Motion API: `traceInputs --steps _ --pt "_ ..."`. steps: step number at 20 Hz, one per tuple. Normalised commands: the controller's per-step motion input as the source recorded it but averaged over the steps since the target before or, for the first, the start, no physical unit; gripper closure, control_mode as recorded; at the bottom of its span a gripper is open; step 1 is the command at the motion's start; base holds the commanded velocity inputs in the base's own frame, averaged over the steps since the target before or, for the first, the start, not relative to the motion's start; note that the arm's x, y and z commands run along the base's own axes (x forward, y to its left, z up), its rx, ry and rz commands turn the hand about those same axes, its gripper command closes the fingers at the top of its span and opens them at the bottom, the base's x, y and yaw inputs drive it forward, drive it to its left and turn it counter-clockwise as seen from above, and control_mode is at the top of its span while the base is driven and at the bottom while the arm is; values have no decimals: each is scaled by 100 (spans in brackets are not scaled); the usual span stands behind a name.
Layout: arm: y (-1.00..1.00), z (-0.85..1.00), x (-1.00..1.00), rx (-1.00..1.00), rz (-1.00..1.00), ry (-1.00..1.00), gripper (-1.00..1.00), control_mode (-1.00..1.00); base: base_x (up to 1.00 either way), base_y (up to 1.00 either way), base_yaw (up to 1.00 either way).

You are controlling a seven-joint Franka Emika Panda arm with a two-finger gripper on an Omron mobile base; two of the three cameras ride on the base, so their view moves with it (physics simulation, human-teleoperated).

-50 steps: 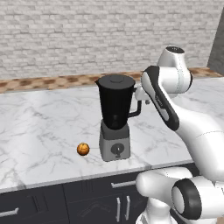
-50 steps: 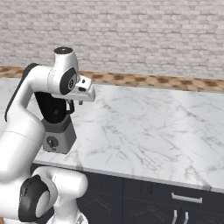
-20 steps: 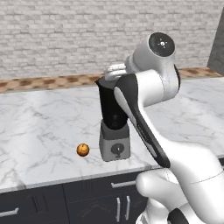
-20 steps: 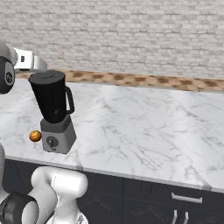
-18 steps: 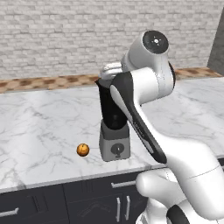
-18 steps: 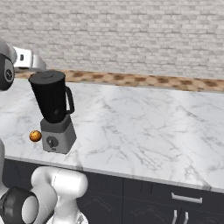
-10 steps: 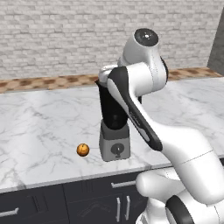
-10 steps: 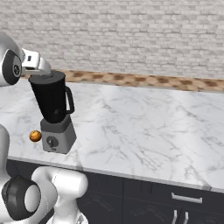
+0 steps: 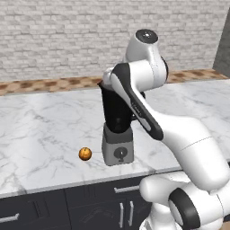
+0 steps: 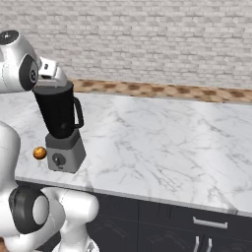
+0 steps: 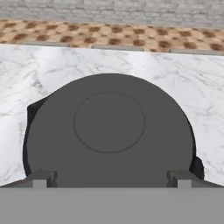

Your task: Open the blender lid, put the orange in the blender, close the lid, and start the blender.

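On the marble counter (image 10: 162, 142): every task thing stands here, near the front edge.
Blender (image 10: 59, 129): black jar on its grey base, dial facing forward; whether anything is inside cannot be told, since the jar is dark and covered.
Blender lid (image 11: 109, 131): seated on the jar rim, raised centre disc straight ahead in the hand view.
Gripper (image 11: 109, 178): just above the lid, jaws spread wide, tips (image 11: 43, 177) near the lid's near edge, pinching nothing.
Orange (image 9: 85, 153): on the counter just beside the base, apart from it.
Step in hand: probably lining up to lift the lid off.
Next move: descend, close on the lid, raise it clear.
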Motion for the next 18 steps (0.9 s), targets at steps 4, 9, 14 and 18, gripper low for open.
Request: traceInputs --steps 4,9,14,18 --pt "0 -7 29 0 0 12 -100 -100 0 0 0" --pt "0 -21 2 0 0 6 -100 -100 0 0 0" --pt "0 -9 9 0 0 2 -100 -100 0 0 0" --pt "0 -4 18 0 0 0 -100 -100 0 0 0"
